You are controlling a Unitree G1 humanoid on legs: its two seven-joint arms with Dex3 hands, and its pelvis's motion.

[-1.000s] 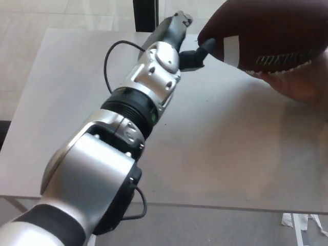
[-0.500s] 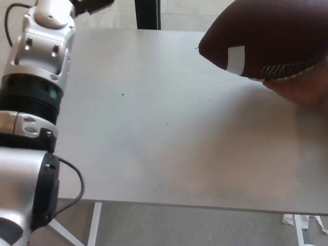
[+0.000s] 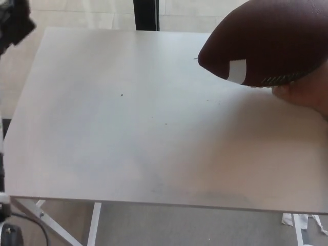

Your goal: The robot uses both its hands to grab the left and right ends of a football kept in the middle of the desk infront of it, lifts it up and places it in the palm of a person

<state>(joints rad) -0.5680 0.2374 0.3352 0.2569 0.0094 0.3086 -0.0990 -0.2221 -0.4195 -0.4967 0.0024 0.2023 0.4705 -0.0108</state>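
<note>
A dark brown football (image 3: pixel 271 41) with a white stripe and white lettering fills the upper right of the head view. It rests on a person's hand (image 3: pixel 305 92) that comes in from the right edge, above the white desk (image 3: pixel 154 118). My left hand (image 3: pixel 14 23) shows only as a blurred black shape in the top left corner, far from the ball and touching nothing. My right hand does not show.
A dark post (image 3: pixel 146 14) stands behind the desk's far edge. White desk legs (image 3: pixel 95 225) and grey floor show below the near edge. Scraps of white paper (image 3: pixel 300 221) lie on the floor at the bottom right.
My left arm has swung away from the ball's left tip and off to the left, nearly leaving the picture. The ball stays on the person's hand.
</note>
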